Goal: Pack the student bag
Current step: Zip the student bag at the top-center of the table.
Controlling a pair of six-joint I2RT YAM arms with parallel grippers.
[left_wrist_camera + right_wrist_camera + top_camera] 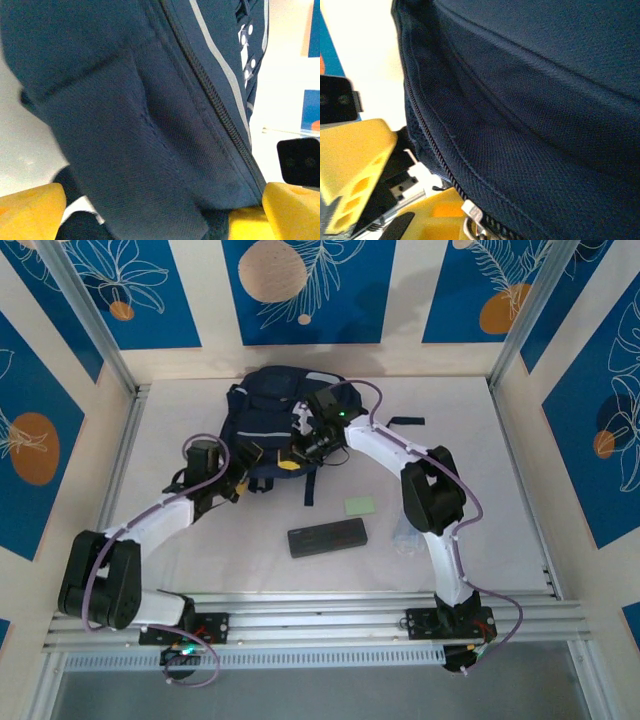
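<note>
Student bag: the navy backpack [283, 410] lies at the upper middle of the top view, on the white table [470, 490], and is much the largest thing there.
Bag detail, left wrist view: dark fabric [125, 125] takes up most of the frame. A closed zip [215, 100] runs diagonally from the top to the lower right, with a grey stripe [220, 60] beside it and a white dotted patch [247, 45] at the upper right.
Bag detail, right wrist view: a seam and zip teeth run down the left of the frame, and a metal zip pull [472, 212] sits at the bottom edge.
My left gripper [240, 478] [160, 215]: at the bag's lower left edge. My yellow fingers [30, 210] are spread wide, with bag fabric bulging between them.
My right gripper [300, 452] [405, 195]: pressed against the bag's lower right part. I cannot tell whether these jaws are parted or clamped.
Black rectangular case [328, 537]: flat on the table below the bag, near the frame's centre.
Pale green pad [360, 505]: just above and to the right of the case.
Clear wrapper [405, 535]: to the right of the case, beside my right arm.
</note>
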